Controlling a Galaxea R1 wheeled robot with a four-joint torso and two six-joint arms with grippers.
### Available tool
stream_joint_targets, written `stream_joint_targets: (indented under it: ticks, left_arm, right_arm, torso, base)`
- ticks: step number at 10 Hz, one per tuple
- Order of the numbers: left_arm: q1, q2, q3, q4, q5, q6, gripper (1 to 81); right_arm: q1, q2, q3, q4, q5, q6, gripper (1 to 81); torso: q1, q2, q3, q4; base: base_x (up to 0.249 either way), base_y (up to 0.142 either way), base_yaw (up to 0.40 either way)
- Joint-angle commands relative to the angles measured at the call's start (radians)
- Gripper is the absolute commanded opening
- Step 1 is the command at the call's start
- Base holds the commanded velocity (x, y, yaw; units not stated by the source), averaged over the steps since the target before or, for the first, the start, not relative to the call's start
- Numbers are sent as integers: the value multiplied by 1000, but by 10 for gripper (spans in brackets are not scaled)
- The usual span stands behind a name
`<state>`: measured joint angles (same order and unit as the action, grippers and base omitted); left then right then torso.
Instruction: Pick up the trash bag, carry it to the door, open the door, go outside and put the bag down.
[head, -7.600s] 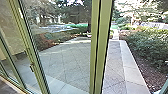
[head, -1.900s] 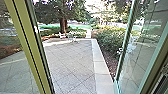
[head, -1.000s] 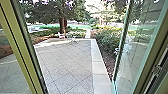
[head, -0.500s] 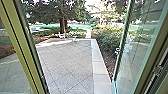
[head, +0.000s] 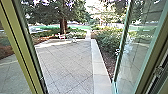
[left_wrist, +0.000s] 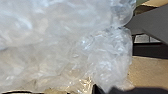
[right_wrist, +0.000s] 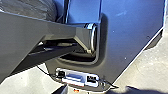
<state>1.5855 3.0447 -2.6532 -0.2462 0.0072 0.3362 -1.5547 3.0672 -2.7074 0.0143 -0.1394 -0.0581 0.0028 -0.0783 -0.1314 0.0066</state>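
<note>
Just before the left gripper (left_wrist: 103, 89), trash bag (left_wrist: 62, 45): thin, translucent plastic, crumpled, with glossy highlights. Near the right gripper (right_wrist: 93, 90), robot's base (right_wrist: 130, 35): smooth, dark shell with a soft sheen, plastic or painted metal indistinguishable. Ahead, on the left gripper's side, green frame (head: 16, 42): smooth, metal-like. Ahead, on the right gripper's side, door pane (head: 140, 55): clear, glossy glass. Farther ahead, between these, paving (head: 67, 62): matt, stone-like, slightly rough.

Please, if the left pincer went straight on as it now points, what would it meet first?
Probably the clear plastic bag, large in the left wrist view; the depth is unclear.
</note>
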Motion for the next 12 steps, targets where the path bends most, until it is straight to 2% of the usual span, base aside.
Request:
stream_joint_targets:
  ticks: [1,12]
  left_arm:
    - [-40,2,4,1,69,-2,10]
    - [-40,2,4,1,71,-2,10]
  right_arm:
    - [46,24,11,-11,-69,-8,811]
    - [44,24,6,-11,-69,-9,811]
  torso:
    - [0,0,0,0]
    - [-1,0,0,0]
  base:
    - [80,0,0]
    - [87,0,0]
